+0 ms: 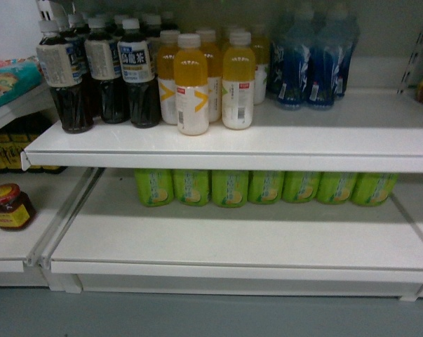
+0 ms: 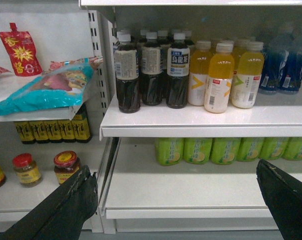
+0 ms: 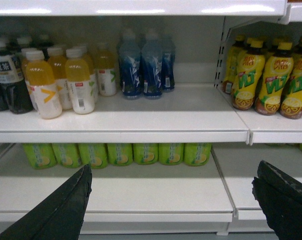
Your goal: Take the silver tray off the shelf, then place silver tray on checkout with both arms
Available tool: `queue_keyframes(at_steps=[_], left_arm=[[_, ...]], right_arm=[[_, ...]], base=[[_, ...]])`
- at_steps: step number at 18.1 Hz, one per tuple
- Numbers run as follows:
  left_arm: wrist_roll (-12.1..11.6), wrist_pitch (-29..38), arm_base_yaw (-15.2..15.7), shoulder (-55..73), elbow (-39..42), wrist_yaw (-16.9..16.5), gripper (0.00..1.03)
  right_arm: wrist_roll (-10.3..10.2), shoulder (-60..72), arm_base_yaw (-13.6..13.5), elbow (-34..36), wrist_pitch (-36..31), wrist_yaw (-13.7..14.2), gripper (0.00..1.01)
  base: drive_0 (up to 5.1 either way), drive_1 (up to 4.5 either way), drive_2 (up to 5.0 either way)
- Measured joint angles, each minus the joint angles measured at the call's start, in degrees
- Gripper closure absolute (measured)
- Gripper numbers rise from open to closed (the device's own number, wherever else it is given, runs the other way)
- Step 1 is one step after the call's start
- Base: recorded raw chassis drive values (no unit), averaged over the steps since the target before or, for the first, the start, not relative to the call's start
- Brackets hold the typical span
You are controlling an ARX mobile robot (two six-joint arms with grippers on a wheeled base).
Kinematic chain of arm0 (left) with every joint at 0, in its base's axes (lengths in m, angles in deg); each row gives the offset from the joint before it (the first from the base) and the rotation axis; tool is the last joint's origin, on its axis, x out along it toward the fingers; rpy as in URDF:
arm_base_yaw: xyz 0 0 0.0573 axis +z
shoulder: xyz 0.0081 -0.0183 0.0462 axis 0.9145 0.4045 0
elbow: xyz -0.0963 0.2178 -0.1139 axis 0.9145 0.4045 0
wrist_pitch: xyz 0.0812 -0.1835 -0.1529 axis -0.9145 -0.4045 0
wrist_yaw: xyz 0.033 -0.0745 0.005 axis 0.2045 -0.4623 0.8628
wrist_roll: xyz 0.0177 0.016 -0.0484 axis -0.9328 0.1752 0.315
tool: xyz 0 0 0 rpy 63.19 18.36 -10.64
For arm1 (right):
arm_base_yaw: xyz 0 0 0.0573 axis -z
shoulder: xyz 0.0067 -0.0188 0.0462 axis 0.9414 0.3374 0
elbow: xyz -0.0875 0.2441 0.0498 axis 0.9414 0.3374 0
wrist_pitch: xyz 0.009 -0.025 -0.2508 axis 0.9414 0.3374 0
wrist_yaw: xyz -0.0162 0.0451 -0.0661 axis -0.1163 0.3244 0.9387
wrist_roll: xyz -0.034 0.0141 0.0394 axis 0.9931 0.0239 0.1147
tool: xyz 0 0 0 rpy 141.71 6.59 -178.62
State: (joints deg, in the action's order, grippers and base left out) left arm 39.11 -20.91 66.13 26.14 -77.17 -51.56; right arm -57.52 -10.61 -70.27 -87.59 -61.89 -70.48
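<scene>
The silver tray is out of view in all three views, and so is the checkout. The shelf (image 1: 225,147) is a white board with a pale front lip, carrying rows of bottles; a lower board (image 1: 232,242) has bare room in front of green bottles (image 1: 264,187). My left gripper (image 2: 175,170) is open, its black fingers (image 2: 73,202) wide apart at the frame's bottom corners, facing the lower board (image 2: 191,187). My right gripper (image 3: 173,169) is open too, with nothing between its fingers (image 3: 65,210). Neither gripper shows in the head view.
Dark tea bottles (image 1: 102,70), orange drink bottles (image 1: 207,81) and blue bottles (image 1: 316,63) fill the upper board. Jars (image 2: 65,165) and snack bags (image 2: 45,87) sit on the left bay, yellow-labelled bottles (image 3: 271,80) on the right bay. Grey floor (image 1: 197,312) lies below.
</scene>
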Motion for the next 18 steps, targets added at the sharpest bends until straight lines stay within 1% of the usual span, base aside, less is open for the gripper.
queue_keyframes(at_steps=[7, 18], left_arm=[[-0.55, -0.04, 0.00, 0.00, 0.00, 0.07, 0.05], [-0.55, 0.02, 0.00, 0.00, 0.00, 0.11, 0.05]], right_arm=[[0.22, 0.00, 0.00, 0.00, -0.07, -0.04, 0.03], [0.17, 0.00, 0.00, 0.00, -0.07, -0.07, 0.03]], base=[[0.0, 0.00, 0.0], [0.0, 0.00, 0.0]])
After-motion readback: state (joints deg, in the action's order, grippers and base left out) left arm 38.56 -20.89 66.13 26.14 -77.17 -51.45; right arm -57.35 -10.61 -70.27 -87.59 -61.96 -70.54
